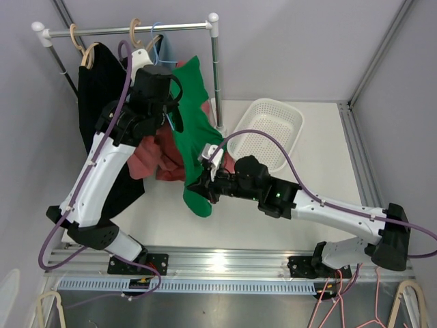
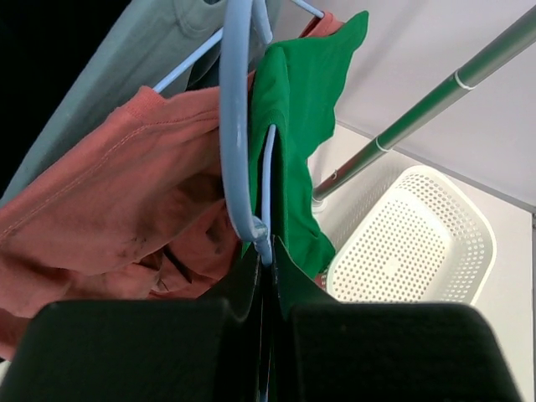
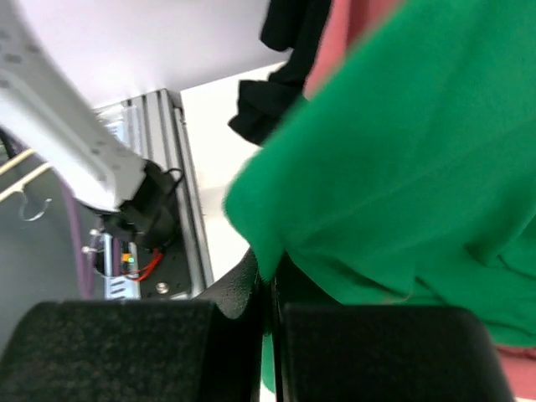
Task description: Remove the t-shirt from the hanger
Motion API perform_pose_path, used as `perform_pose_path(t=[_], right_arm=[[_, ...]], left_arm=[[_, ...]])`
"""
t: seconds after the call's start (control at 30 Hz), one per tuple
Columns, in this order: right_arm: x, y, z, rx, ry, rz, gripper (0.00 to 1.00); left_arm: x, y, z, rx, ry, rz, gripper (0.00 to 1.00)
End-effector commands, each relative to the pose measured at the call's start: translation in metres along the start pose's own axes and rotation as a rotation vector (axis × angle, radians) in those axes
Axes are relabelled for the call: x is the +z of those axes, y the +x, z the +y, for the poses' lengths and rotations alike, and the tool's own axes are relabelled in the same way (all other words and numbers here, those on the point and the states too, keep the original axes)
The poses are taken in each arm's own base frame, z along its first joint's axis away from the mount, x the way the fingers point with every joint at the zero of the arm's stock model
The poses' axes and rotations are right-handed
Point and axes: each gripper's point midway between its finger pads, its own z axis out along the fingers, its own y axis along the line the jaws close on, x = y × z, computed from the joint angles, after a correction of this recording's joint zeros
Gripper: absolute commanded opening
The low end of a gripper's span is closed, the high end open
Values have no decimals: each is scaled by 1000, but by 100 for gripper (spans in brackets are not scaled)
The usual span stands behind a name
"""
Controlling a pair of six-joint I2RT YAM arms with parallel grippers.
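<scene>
A green t-shirt [image 1: 192, 116] hangs on a light blue hanger [image 2: 234, 126] near the clothes rack. My left gripper [image 2: 266, 255] is shut on the lower end of the hanger's blue loop, with the green cloth just to its right. My right gripper [image 1: 199, 183] reaches in from the right and is shut on the lower edge of the green t-shirt [image 3: 419, 167]. In the right wrist view the cloth is pinched between the black fingers [image 3: 243, 289]. The shirt stretches between the two grippers.
A salmon-red shirt [image 1: 147, 158] bunches up left of the green one. A black garment [image 1: 95, 89] hangs from the rack's rail [image 1: 130, 29]. The rack's upright post [image 1: 217, 75] stands beside a white perforated basket [image 1: 273, 113] on the table.
</scene>
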Motion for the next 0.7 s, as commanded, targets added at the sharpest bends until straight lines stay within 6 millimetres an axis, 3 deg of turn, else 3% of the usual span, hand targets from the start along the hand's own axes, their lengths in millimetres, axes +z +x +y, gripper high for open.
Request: perform_pose_path(t=[0.0,0.03,0.1,0.13,0.2,0.27,0.33,0.4,0.43,0.47,0.5,0.53,0.57,0.6,0.63,0.67], right_arm=[[-25,-33,28,-27,-17,-74,0],[-29,-30,52,-36,-58,-68,0],[-42,-23,72,-42,-64,-46,0],[-46,-9,101,-51,-112,-23,0],[-48,6,121,-23,-116,-12,0],[-40,46,141,20,-129,56,0],[-30,68,129,51,-42,92,0],[-22,80,102,78,63,111,0],[-22,74,85,94,123,90,0],[-22,67,57,118,193,66,0],[-28,53,40,154,234,26,0],[-32,45,22,177,278,1,0],[-37,37,4,204,318,-20,0],[-47,25,-32,252,402,-60,0],[-53,20,-48,275,439,-72,0],[-62,25,-67,296,506,-54,0]], left_arm=[[10,-9,-25,12,47,-28,1],[6,-24,-29,-3,60,-52,0],[16,-23,-35,23,53,-35,1],[21,-30,-42,18,63,-41,0],[25,-35,-49,25,81,-48,0],[30,-35,-59,40,114,-45,0],[18,-44,-61,25,157,-53,1],[0,-39,-65,26,240,-3,1],[-12,-37,-67,26,285,20,1],[-42,-38,-63,14,364,43,0],[-55,-23,-63,38,409,86,1],[-74,-21,-60,38,467,96,1],[-113,-14,-44,33,577,118,0],[-121,2,-43,39,636,137,1],[-142,2,-34,27,700,126,1],[-160,21,-7,20,724,140,1]])
